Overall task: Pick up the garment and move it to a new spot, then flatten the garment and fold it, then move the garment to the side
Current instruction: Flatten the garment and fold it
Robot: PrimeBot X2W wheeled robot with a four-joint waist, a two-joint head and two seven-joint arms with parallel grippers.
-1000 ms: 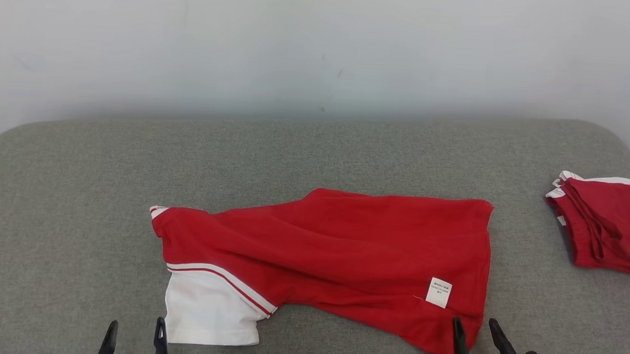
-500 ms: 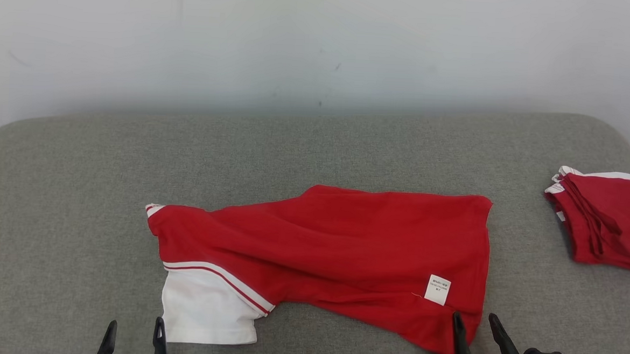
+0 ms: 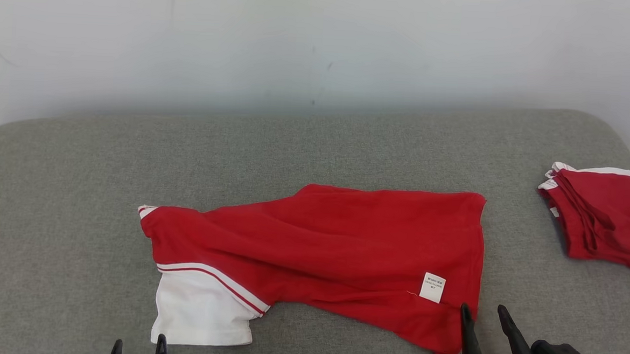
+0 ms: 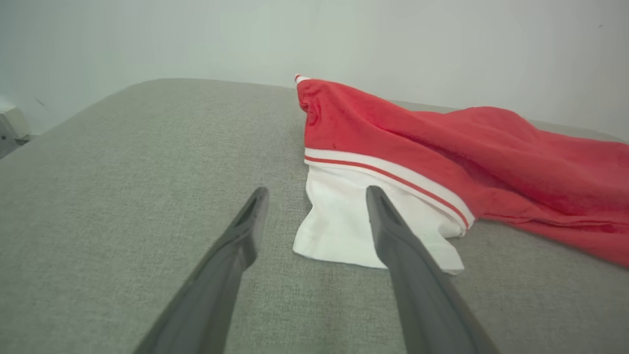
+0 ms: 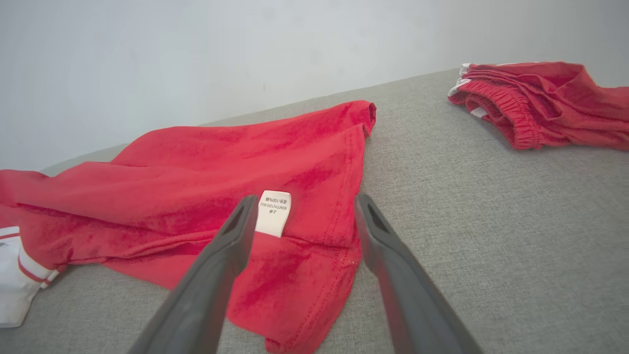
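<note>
A pale wall backs the grey fabric worktop. The red garment lies across its middle, and folded red clothes sit far right. The garment's white end lies near the left tool and its labelled corner at the right tool. Both tools are spread and empty.

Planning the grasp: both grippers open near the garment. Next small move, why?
Probably lower both and close the fingers: left gripper lines up with the white sleeve, right gripper with the hem corner by the label. The garment lies ungripped.
</note>
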